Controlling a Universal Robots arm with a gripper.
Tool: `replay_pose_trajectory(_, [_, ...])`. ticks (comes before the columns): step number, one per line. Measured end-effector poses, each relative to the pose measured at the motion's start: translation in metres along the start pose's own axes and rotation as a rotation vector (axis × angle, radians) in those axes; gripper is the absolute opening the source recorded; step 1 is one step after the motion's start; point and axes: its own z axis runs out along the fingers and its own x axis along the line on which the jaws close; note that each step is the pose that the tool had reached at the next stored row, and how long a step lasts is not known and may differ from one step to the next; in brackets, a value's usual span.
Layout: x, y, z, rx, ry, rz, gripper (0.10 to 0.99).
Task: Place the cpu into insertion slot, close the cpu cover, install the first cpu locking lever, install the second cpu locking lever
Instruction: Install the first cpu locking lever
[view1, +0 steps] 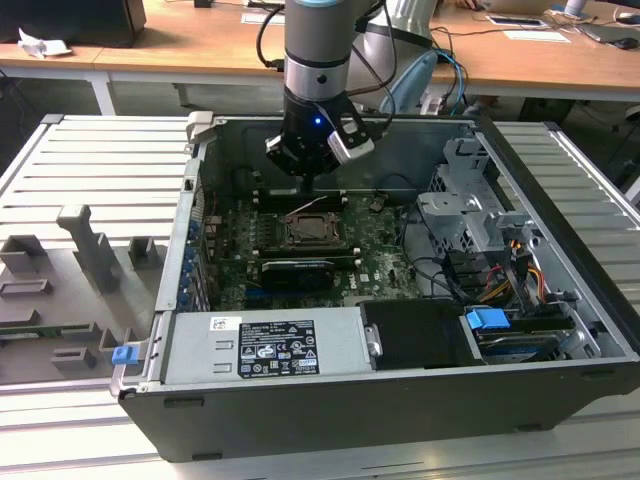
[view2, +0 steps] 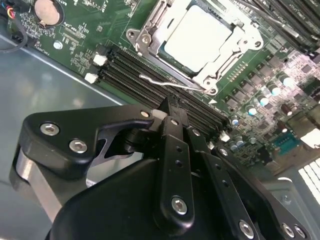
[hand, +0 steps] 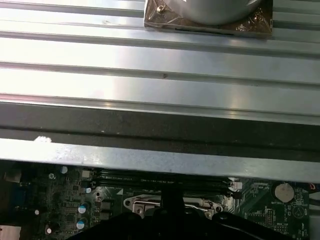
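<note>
The cpu (view2: 197, 37) lies pale and flat in the insertion slot (view1: 308, 232) on the green motherboard. The silvery cpu cover (view2: 150, 30) frames the chip and looks folded down over its edges. A thin wire locking lever (view2: 170, 83) runs along the socket's side nearest my gripper, standing a little off the board. My gripper (view2: 171, 102) is shut, its black fingertips together right beside this lever; I cannot tell whether they touch it. In the exterior view my gripper (view1: 305, 183) hangs just behind the socket, inside the open computer case.
Memory slots (view2: 145, 75) run beside the socket under the fingertips. A black ribbed card (view1: 292, 270), the grey power supply (view1: 265, 345) and a drive cage (view1: 470, 215) with cables crowd the case. The case wall (hand: 160, 130) stands close behind the gripper.
</note>
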Motion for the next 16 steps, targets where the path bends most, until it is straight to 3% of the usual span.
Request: replay_pose_trajectory(16, [-0.011, -0.0016, 0.0162, 0.0, -0.0001, 0.002, 0.106])
